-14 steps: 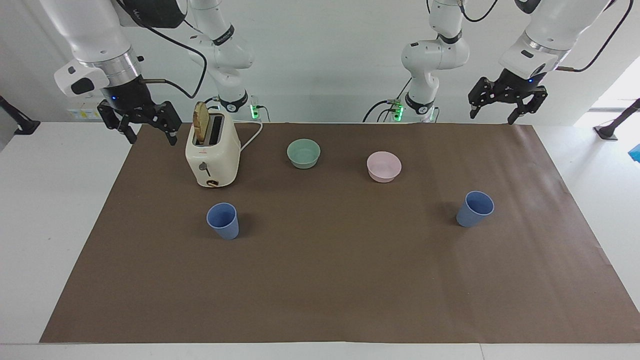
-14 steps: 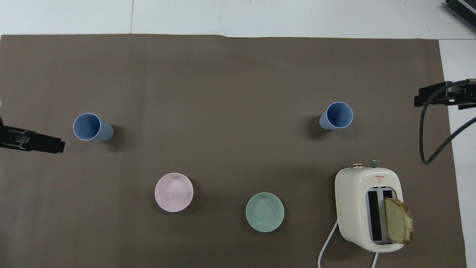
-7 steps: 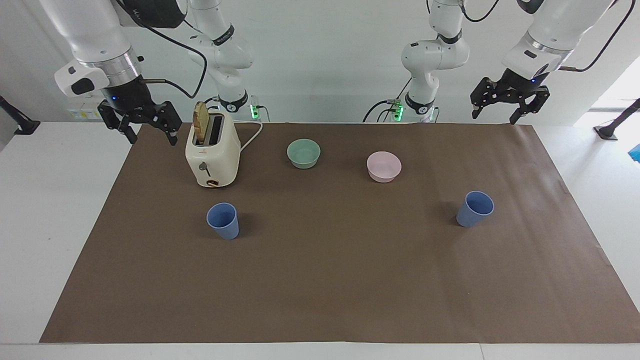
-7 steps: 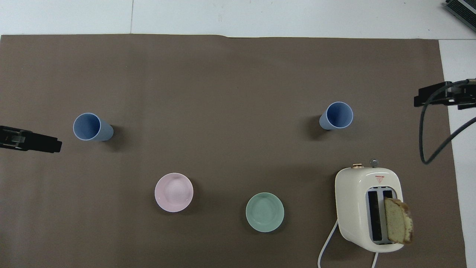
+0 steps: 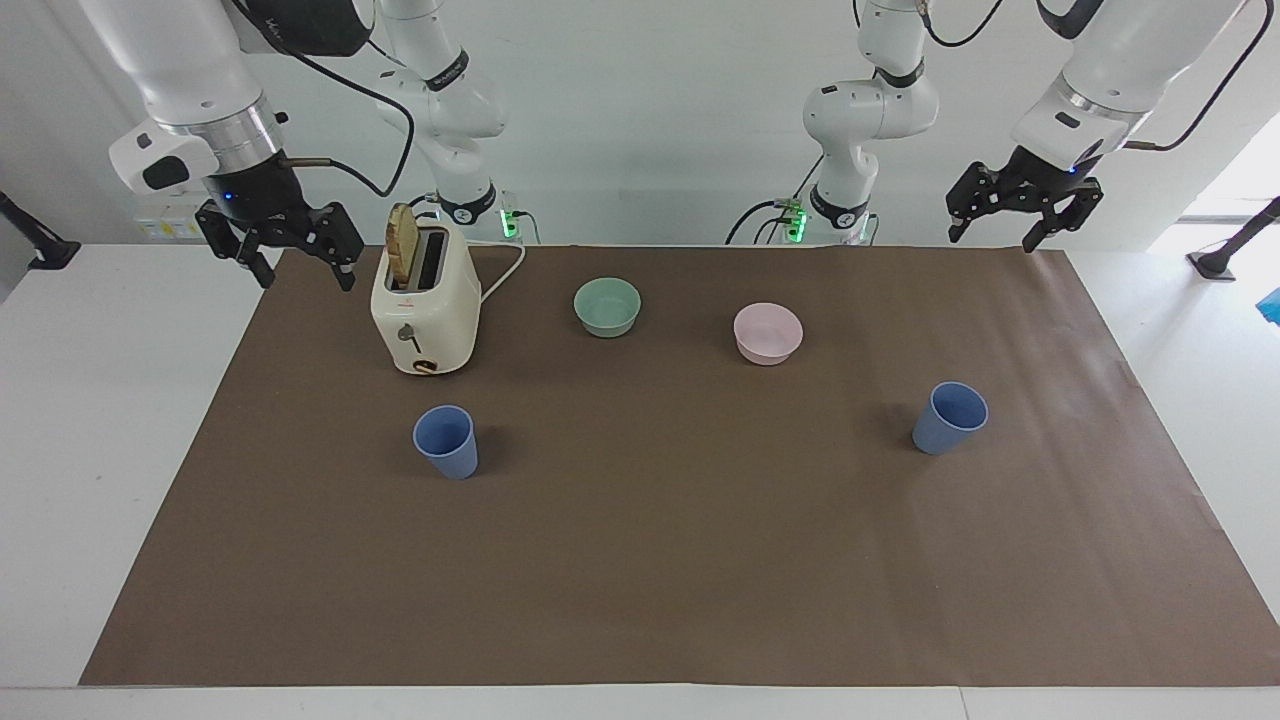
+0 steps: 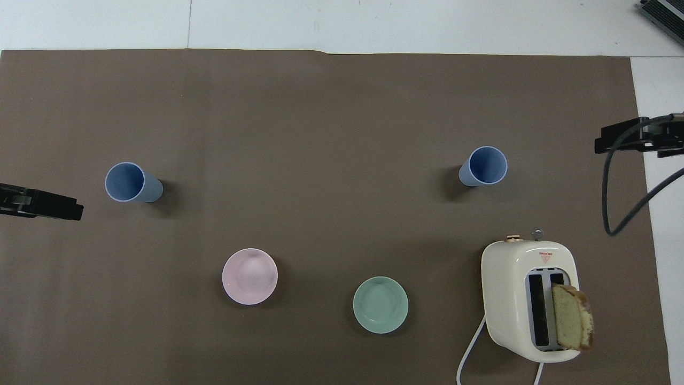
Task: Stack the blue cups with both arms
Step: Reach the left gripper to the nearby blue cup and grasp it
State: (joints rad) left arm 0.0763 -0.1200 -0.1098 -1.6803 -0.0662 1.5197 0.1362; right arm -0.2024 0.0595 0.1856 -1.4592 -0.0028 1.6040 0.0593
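Note:
Two blue cups stand upright and apart on the brown mat (image 5: 640, 560). One cup (image 5: 447, 441) (image 6: 483, 166) is toward the right arm's end, just farther from the robots than the toaster. The other cup (image 5: 949, 417) (image 6: 129, 182) is toward the left arm's end. My right gripper (image 5: 303, 268) (image 6: 630, 138) hangs open and empty in the air over the mat's edge beside the toaster. My left gripper (image 5: 992, 234) (image 6: 67, 208) hangs open and empty over the mat's side edge at the left arm's end. Neither touches a cup.
A cream toaster (image 5: 425, 310) (image 6: 529, 297) with a bread slice (image 5: 402, 245) in one slot stands near the robots at the right arm's end. A green bowl (image 5: 607, 306) (image 6: 380, 305) and a pink bowl (image 5: 767, 333) (image 6: 249, 276) sit between the arms' bases. White table (image 5: 90, 400) surrounds the mat.
My left gripper has shifted only slightly toward the left arm's end of the table, away from its cup. The right gripper has barely moved. The cups have not moved.

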